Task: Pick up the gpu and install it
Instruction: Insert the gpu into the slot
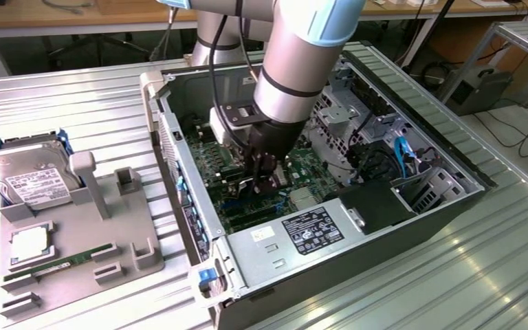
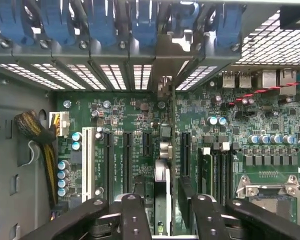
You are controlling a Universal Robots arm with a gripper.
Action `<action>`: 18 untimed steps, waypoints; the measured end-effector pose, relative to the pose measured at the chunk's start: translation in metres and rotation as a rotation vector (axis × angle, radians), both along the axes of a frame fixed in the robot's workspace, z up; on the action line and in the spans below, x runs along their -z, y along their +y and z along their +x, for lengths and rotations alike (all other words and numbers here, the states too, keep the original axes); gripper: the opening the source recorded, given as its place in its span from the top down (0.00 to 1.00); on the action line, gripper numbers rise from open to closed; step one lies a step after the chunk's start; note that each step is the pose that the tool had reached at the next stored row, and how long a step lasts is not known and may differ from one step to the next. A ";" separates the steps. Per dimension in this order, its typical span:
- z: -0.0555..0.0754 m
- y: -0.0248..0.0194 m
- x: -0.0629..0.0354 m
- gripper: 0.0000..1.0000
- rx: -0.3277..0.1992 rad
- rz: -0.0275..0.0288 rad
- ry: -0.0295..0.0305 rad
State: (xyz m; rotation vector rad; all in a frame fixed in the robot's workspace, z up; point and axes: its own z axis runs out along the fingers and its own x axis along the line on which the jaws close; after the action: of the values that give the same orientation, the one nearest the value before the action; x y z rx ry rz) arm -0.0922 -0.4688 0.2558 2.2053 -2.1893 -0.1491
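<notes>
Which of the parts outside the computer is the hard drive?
Find the grey tray beside the computer case, on the exterior view's left. At its far end leans the hard drive: a silver box with a white label, bulkier than the thin green memory stick.

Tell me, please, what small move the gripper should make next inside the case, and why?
Probably straight down to grip the gpu. In the wrist view the card stands on edge on the motherboard, bracket at the rear slot opening, and the gripper straddles it with jaws apart, so it looks seated and ungripped.
</notes>
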 end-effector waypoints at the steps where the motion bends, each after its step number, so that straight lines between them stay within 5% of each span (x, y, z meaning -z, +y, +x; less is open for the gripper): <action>1: 0.000 0.0000 -0.0028 0.60 0.000 0.0003 -0.0001; 9: 0.000 0.0002 -0.0252 0.62 0.000 0.0003 -0.0001; 11: 0.000 0.0004 -0.0288 0.81 0.000 0.0002 -0.0002; 18: -0.008 0.0029 -0.0275 0.89 0.000 0.0002 -0.0118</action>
State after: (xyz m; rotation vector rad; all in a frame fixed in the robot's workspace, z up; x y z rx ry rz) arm -0.1000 -0.4659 0.2833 2.2120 -2.1954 -0.1366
